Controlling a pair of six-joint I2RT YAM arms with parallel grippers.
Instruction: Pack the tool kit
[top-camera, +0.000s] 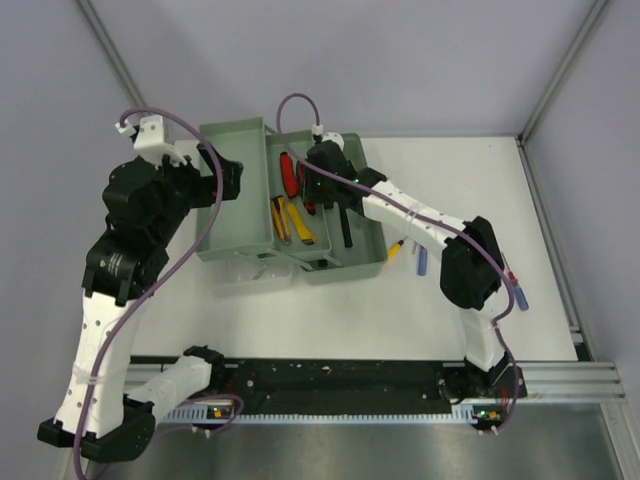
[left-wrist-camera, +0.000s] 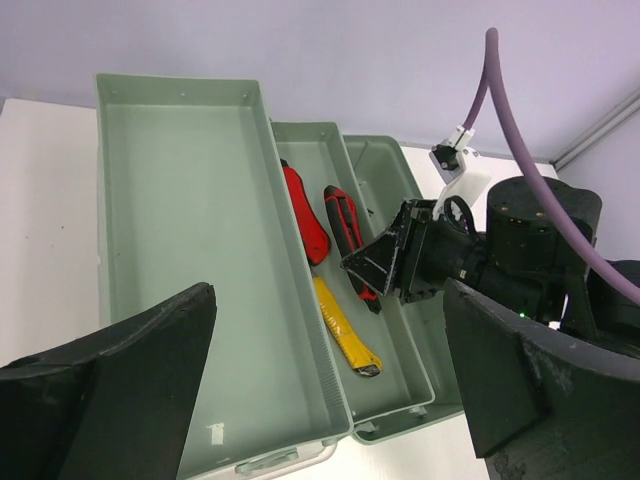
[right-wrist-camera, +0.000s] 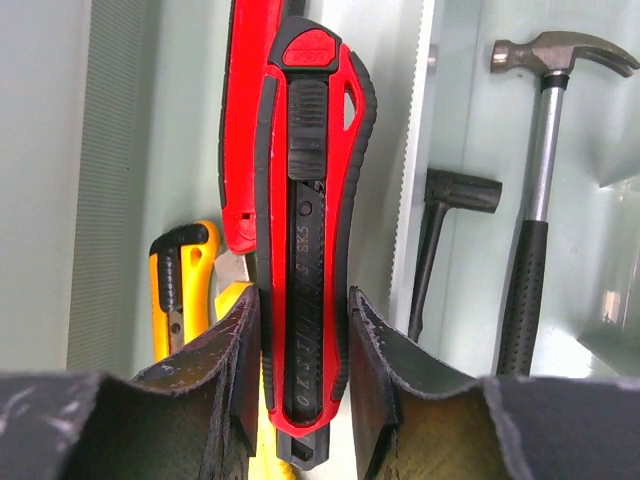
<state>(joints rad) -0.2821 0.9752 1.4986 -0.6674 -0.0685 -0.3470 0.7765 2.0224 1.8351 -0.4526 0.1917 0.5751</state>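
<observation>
While the right gripper (right-wrist-camera: 303, 330) is clamping the red knife (right-wrist-camera: 305, 170) by its nose between its fingers (right-wrist-camera: 228, 380), this light, rigid tool is probably sitting firm.

Right fingers (right-wrist-camera: 215, 395) clamp red utility knife (right-wrist-camera: 305, 200); second red tool (right-wrist-camera: 240, 120) beside, yellow knife (right-wrist-camera: 180, 285) left, hammer (right-wrist-camera: 537, 180) right.

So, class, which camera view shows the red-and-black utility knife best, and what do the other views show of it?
The right wrist view: the knife fills the frame, clamped in the right gripper. The left wrist view shows it small, at the toolbox. The top view shows only a red sliver.
</observation>
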